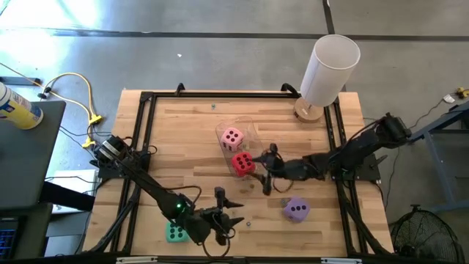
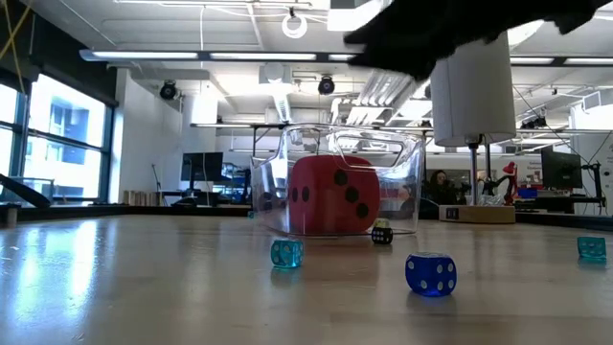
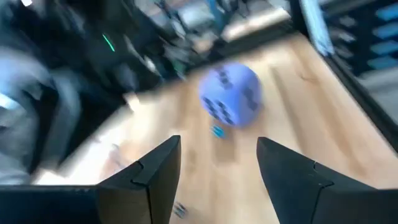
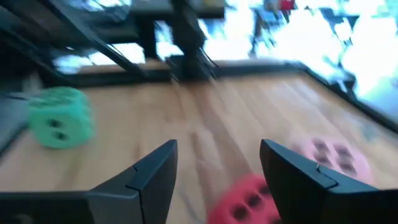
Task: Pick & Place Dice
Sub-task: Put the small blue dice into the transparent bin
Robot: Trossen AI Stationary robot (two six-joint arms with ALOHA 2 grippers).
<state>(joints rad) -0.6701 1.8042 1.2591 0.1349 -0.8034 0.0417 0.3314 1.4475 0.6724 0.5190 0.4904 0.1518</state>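
Crowding the middle of the wooden table (image 1: 198,125) is a clear plastic bin (image 1: 236,130) with the pink die (image 1: 232,137) inside it and the red die (image 1: 243,163) at its near edge; from table height the red one shows through the clear wall, pips facing the camera and to one side. The right gripper (image 1: 265,174) hangs just beside the red die, fingers spread apart and holding nothing, its wrist camera looking down on the red and pink cubes with the green one farther off. Between that gripper and the front edge lies the purple die (image 1: 297,210), standing alone on bare boards, a pipped face turned up. The green die (image 1: 176,233) sits near the front edge on the left side, right against the left arm. The left gripper (image 1: 227,222) hovers high above the table, fingers parted and empty, pointed across open wood toward the purple cube. A few tiny dice (image 2: 430,273) are scattered on the boards in front of the bin. A tall white cylinder (image 1: 327,70) stands at the far right corner, well clear of everything. Black rails (image 1: 139,132) frame the table's sides.
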